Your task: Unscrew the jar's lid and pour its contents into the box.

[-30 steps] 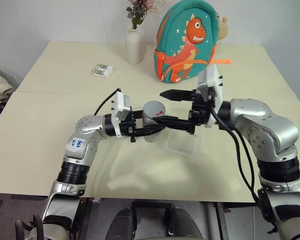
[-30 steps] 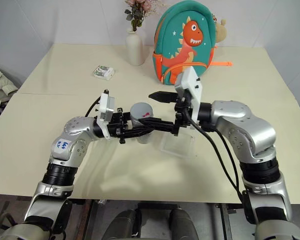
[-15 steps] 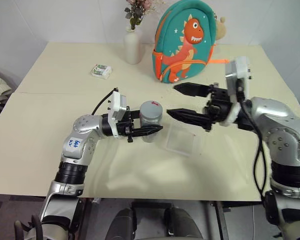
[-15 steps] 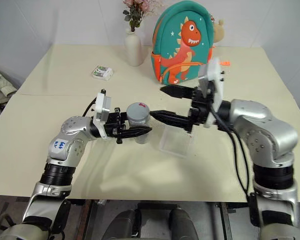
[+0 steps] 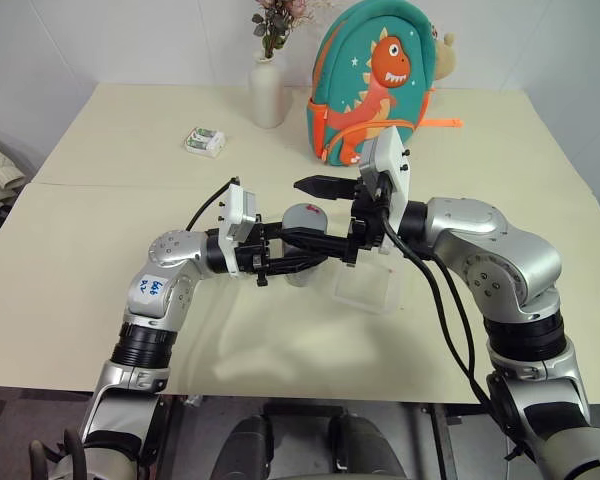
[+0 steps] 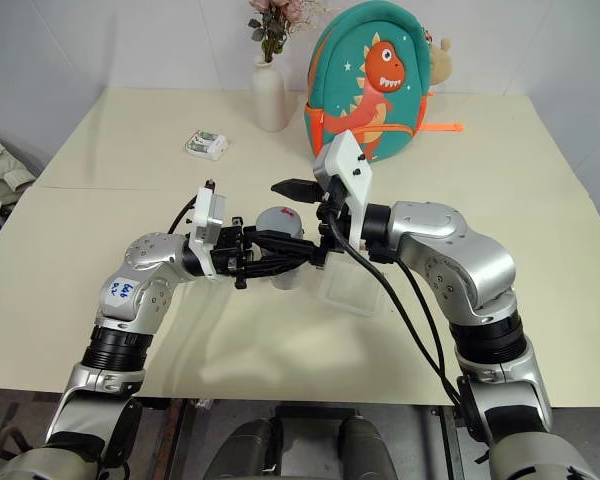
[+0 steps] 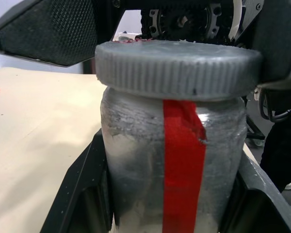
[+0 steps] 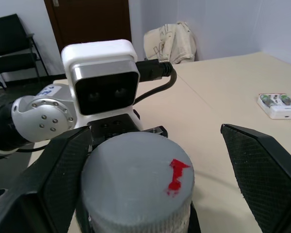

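your right gripper (image 5: 315, 212) has swung left, spread around the lid (image 8: 136, 179); left gripper (image 5: 305, 256) pinches the jar (image 7: 172, 170); close next.

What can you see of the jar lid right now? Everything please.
The lid is a flat round grey cap with a ribbed rim, plastic by its look, and a small red mark on top. It sits level on the upright jar, slightly wider than the jar's body. The left claw is shut on the jar below it. The right claw stands open with one finger either side of the lid; contact unclear.
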You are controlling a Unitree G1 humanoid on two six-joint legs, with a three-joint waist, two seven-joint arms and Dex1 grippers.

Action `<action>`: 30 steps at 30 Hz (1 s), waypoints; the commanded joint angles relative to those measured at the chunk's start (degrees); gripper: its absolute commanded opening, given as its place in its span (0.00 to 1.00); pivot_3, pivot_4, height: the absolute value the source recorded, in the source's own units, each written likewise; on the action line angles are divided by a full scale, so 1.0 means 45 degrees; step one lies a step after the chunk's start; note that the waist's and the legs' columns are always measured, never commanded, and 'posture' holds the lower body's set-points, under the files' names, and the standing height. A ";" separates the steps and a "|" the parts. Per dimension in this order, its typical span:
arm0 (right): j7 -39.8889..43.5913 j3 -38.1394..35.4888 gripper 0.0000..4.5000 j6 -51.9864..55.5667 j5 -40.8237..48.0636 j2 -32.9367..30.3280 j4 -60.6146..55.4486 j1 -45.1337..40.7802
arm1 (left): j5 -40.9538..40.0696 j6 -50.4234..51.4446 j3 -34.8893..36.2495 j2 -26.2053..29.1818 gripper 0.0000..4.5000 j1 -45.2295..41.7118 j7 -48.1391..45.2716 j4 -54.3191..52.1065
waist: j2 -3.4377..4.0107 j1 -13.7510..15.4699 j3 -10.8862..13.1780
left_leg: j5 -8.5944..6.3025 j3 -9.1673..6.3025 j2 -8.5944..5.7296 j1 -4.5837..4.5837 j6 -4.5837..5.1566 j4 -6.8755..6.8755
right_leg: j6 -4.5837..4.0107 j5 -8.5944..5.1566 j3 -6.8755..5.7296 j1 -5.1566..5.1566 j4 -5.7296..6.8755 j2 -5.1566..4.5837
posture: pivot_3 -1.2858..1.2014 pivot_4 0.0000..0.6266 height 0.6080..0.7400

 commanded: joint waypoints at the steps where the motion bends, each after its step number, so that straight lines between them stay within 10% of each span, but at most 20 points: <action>1: 0.0136 -0.0211 0.99 -0.0297 -0.0167 -0.0107 -0.0120 -0.0207 | -0.0172 -0.0089 0.0030 0.0035 0.46 -0.0133 -0.0107 -0.0278 | 0.0000 0.0002 0.0000 | 0.0000 0.0000 0.0000 0.0000 0.0000 0.0001 | 0.0000 0.0000 0.0000 0.0000 0.0001 0.0000 | 0.52 0.24 1.00; 30: 0.1500 -0.1815 0.99 0.0094 0.1287 -0.1757 -0.0135 0.0684 | -0.0196 -0.0054 0.0152 0.0054 0.46 -0.0016 0.0036 -0.0361 | 0.0000 0.0016 0.0000 | 0.0000 0.0004 0.0000 0.0002 0.0001 -0.0002 | 0.0000 0.0000 0.0002 0.0002 -0.0002 0.0000 | 0.52 0.24 1.00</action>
